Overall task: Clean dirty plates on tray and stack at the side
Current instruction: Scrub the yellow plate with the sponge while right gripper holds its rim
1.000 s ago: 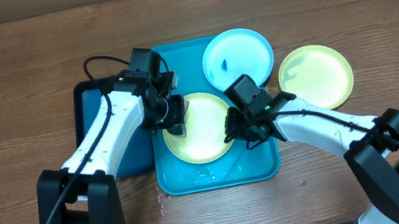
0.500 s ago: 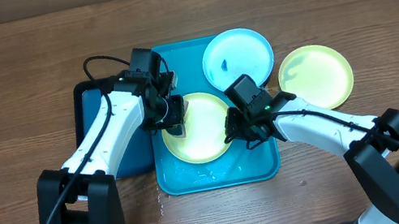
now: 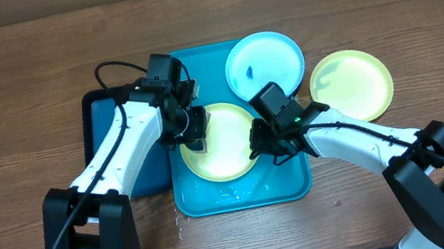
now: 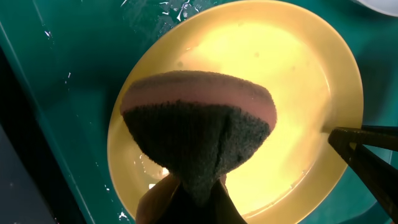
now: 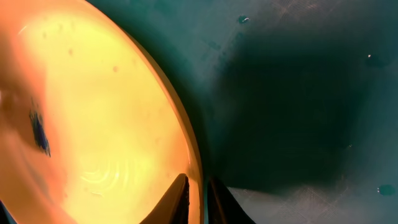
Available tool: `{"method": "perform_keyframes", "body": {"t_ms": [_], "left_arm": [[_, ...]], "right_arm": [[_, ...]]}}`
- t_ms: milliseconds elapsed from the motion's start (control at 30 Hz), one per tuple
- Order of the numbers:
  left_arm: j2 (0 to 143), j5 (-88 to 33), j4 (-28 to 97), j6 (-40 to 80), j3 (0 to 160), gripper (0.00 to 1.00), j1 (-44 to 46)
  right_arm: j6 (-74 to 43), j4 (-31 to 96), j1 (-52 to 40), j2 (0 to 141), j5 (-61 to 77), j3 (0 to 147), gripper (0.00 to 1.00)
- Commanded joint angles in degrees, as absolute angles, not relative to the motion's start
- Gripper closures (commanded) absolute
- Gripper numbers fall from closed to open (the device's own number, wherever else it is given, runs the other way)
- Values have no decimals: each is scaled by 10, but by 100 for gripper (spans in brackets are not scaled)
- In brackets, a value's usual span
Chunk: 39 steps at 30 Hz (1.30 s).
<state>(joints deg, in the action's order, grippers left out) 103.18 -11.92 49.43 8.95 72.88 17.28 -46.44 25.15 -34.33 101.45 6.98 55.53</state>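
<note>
The left gripper (image 4: 186, 202) is pinched tight on a soft sponge (image 4: 199, 124), pink foam with a coarse dark scouring face, pressed into a round, glossy wet yellow-green plate (image 4: 305, 81). The right gripper (image 5: 198, 194) clamps that plate's thin rim. The plate lies face up in the turquoise tray (image 3: 244, 196), whose long axis runs away from the robot. Nothing has visibly shifted since a second ago.

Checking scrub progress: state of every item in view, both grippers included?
Yellow-green round plastic plate: in tray, wet, rim pinched by right gripper.
Dark-faced scouring sponge: pinched in left gripper, over that plate.
Light blue round plate: blue smear, overlapping tray corner.
Second yellow-green plate: on table, faint pale smear.
Turquoise rectangular plastic tray: wet.
</note>
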Motion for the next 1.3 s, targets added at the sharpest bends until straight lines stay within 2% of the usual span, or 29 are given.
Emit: {"method": "perform_keyframes", "body": {"t_ms": [0,133,500,967,1267], "left_arm": [[1035,-116,491,76,728,96,179],[1035,-112,493,67,728,96,181],[1035,-69,464,68,682,96,182],[1086,-90,397,69,650,96,182],[1125,-212,437,24,653,95,182]], "right_arm": [[-459,249,-344,1006,61,560,89],[-460,249,-344,1006,61,560,96],[-459,249,-344,1006,61,559,96],[-459,251,-344,1006,61,559,96],[-455,252,-345,1006,61,559,96]]}}
